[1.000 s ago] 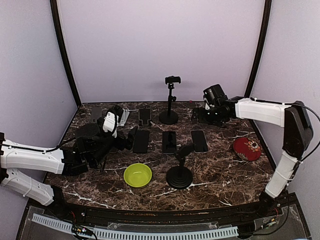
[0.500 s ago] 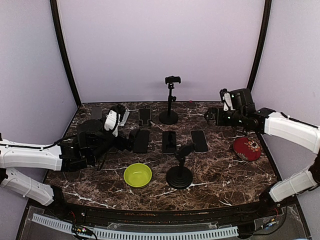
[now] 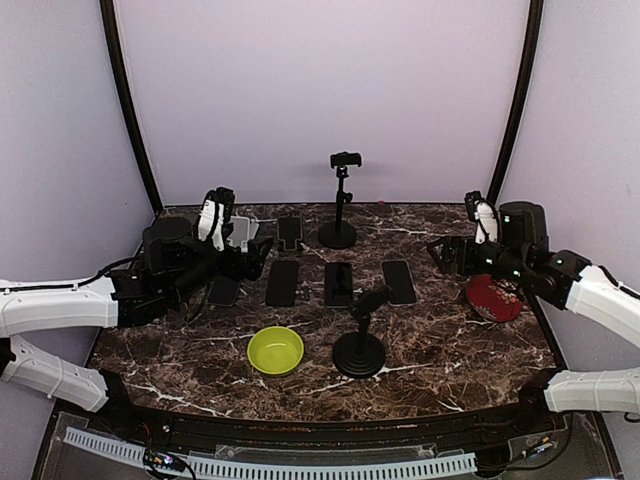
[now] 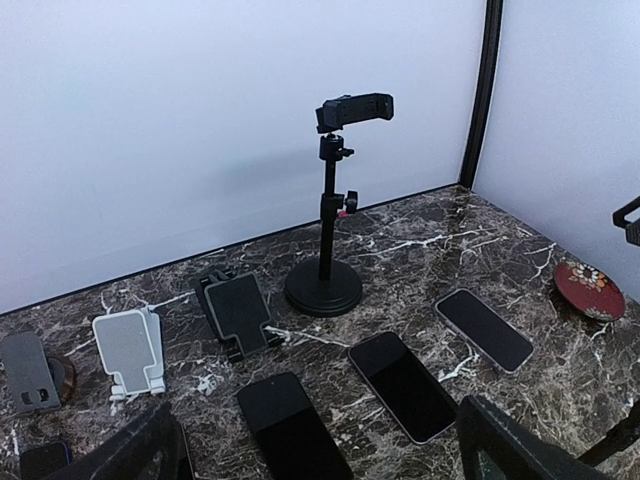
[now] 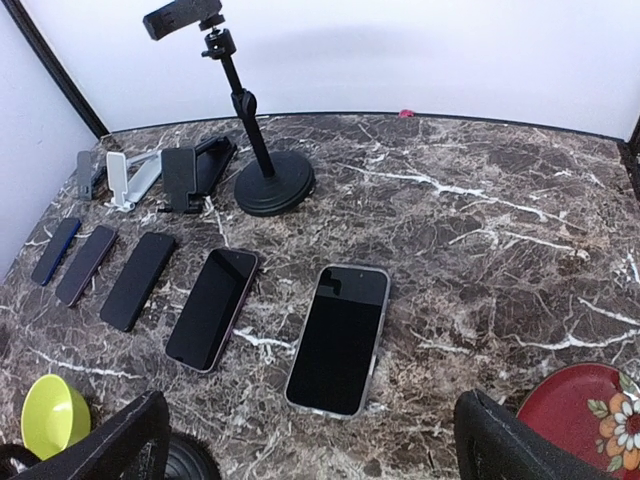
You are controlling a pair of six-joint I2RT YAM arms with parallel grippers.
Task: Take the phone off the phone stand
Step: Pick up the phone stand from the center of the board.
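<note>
Several dark phones lie flat in a row on the marble table, among them one [image 3: 282, 283], one [image 3: 338, 283] and one [image 3: 398, 282]. The tall phone stand [image 3: 340, 205] at the back has an empty clamp [image 4: 355, 108]. A shorter black stand [image 3: 358, 350] is at the front, and its clamp [image 3: 370, 300] holds nothing that I can see. My left gripper [image 3: 255, 258] is open and empty above the left phones. My right gripper [image 3: 447, 255] is open and empty, right of the row, over bare marble.
A black folding stand [image 4: 238, 310], a white one [image 4: 130, 348] and a grey one [image 4: 28, 370] sit at the back left. A green bowl [image 3: 276, 350] is at the front. A red plate [image 3: 495, 297] lies under the right arm.
The right arm has swung from the back of the table towards the right, above the red plate. The left arm has turned a little, and a phone now shows below it.
</note>
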